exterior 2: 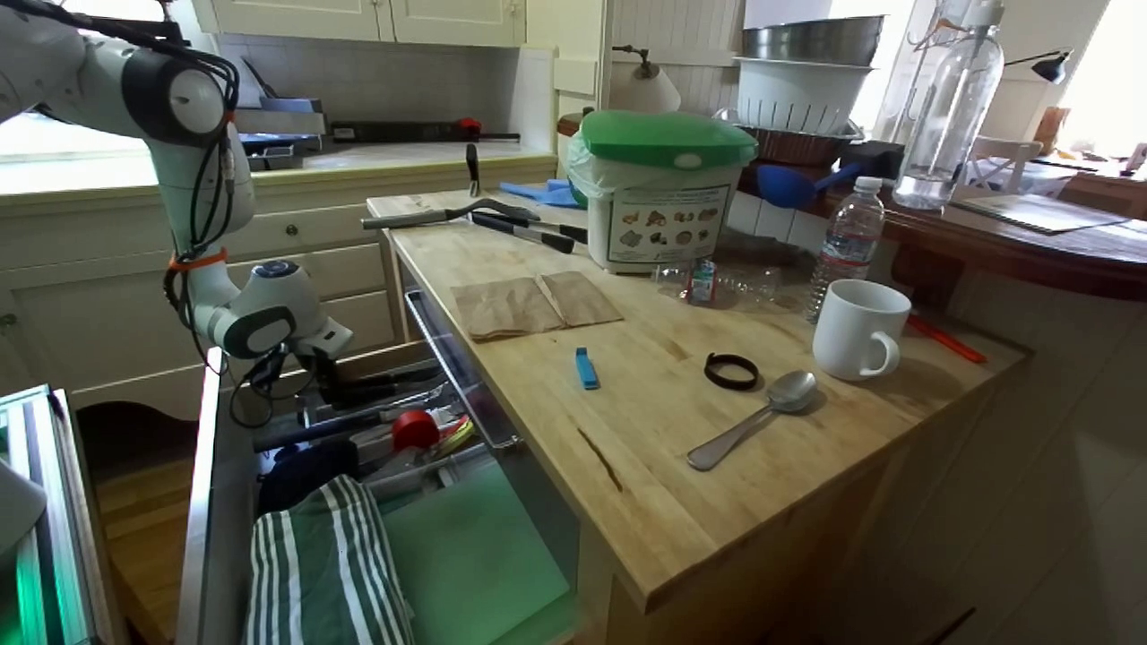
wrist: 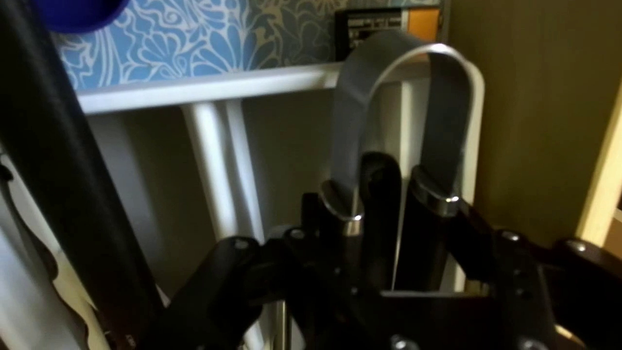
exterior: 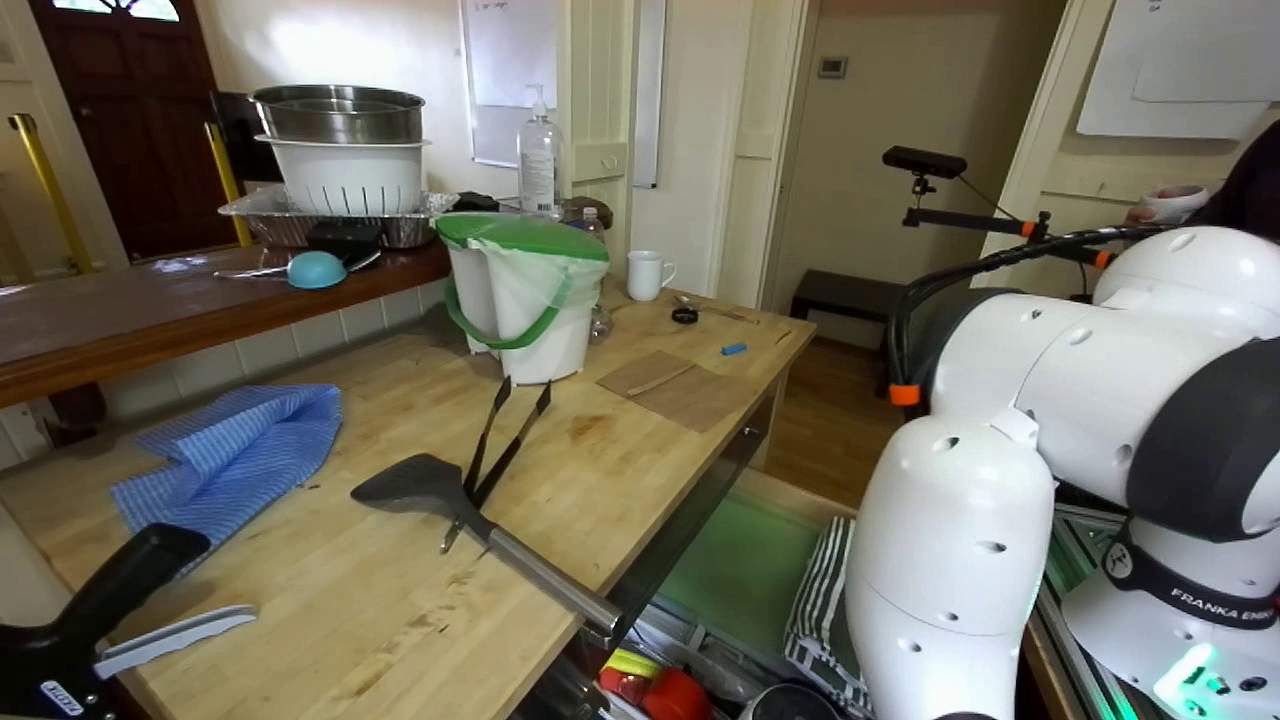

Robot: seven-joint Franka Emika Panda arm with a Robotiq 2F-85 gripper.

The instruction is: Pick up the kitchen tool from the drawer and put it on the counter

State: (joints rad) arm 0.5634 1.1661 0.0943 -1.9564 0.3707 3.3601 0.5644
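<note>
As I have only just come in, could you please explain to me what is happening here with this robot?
A robot arm reaches down into the open drawer. In the wrist view, its gripper straddles a tool with a looped metal end; whether it holds it firmly, I cannot tell. The tool is not yet on the counter, where a dark spatula lies among other things. Perhaps the robot is about to lift the tool out.
</note>
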